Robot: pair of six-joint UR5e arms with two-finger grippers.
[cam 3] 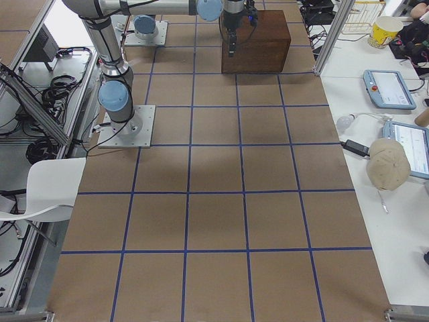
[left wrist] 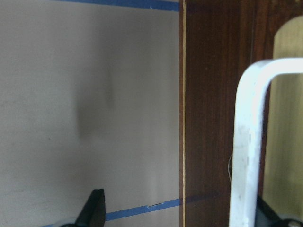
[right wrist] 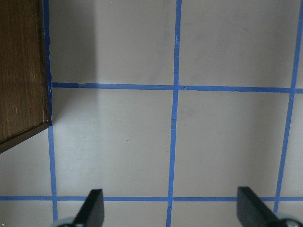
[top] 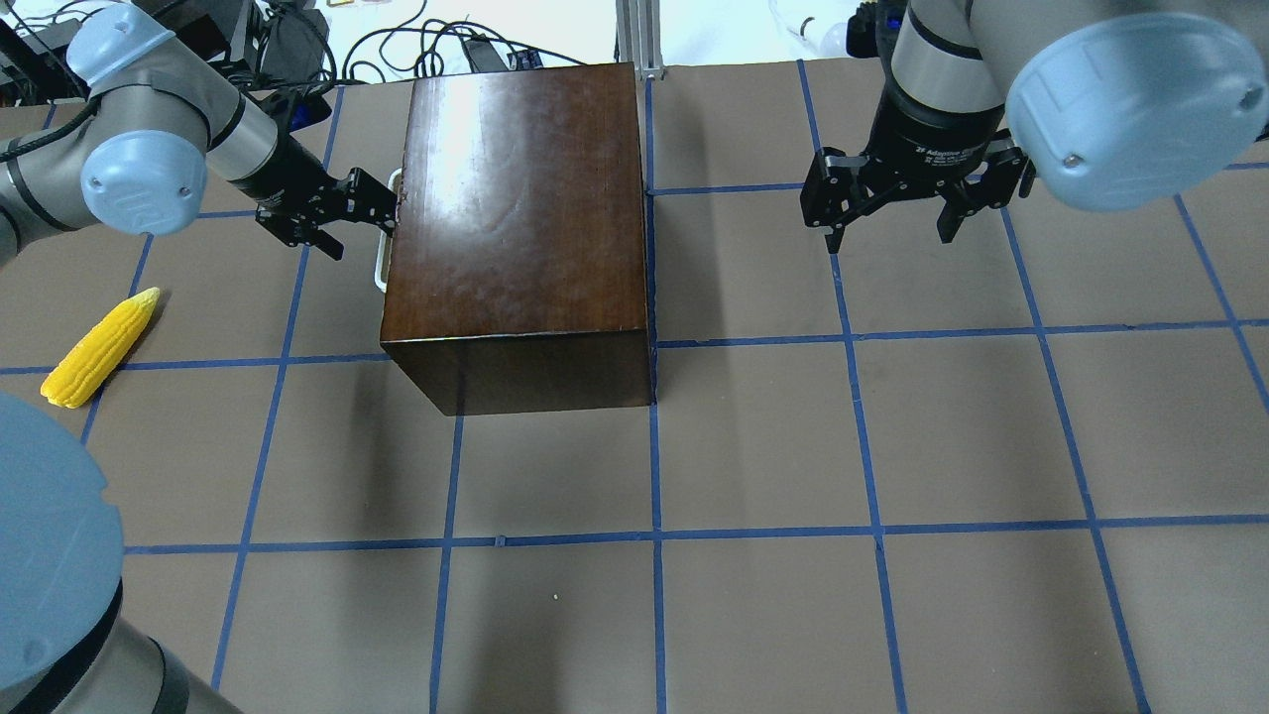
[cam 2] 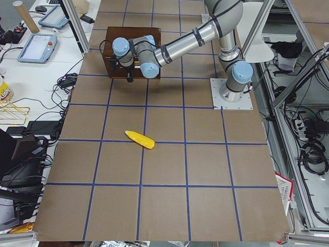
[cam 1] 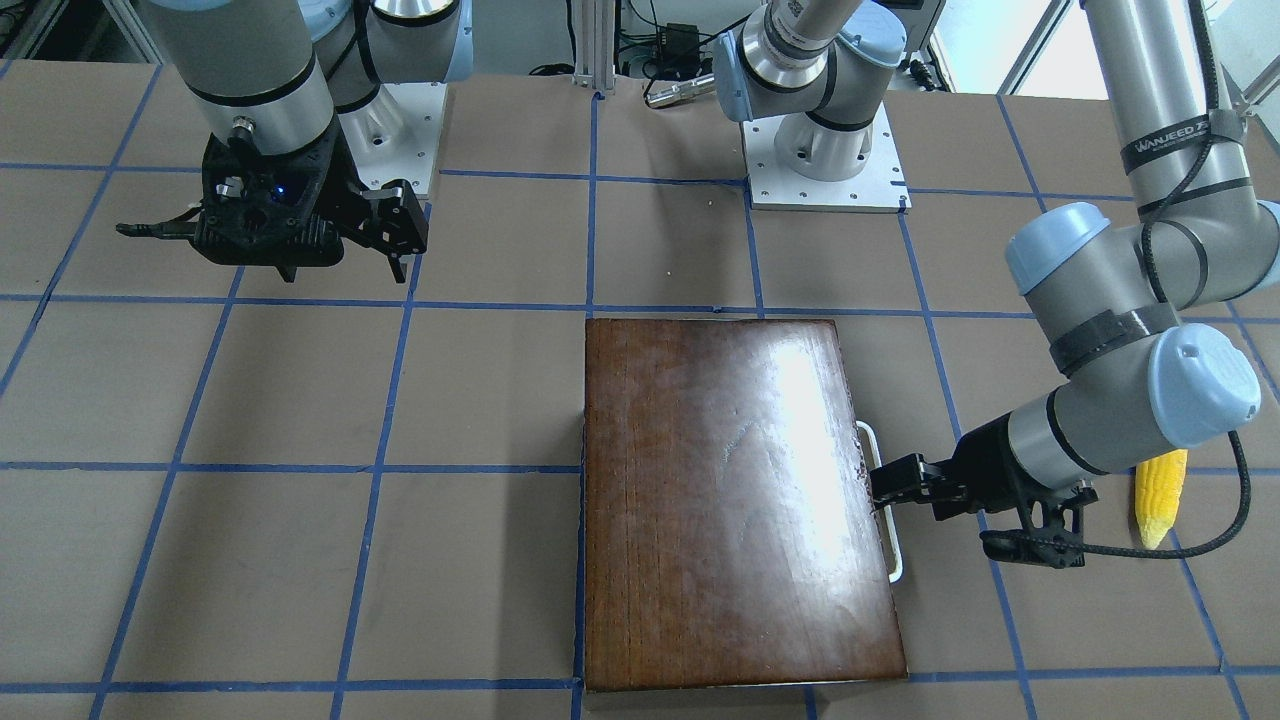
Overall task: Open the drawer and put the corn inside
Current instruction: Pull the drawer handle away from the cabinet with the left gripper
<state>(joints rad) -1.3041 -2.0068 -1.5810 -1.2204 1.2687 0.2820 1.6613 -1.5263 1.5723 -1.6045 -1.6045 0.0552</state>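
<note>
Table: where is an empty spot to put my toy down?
Bare squares lie between the box and the robot's side, and between the box and the right gripper. It's crowded at the handle, where the left gripper sits, with the corn close by.

I see the drawer point(left wrist: 213, 71) pushed fully shut in its glossy dark-brown box point(top: 516, 198). Only its dark front and white loop handle point(top: 381, 270) show, on the side facing the robot's left. The corn point(top: 99, 347), bright yellow with rows of kernels, lies flat on the table point(top: 753, 456), well apart from the box on that same handle side. Its tapered tip slants away from the robot's base.
</note>
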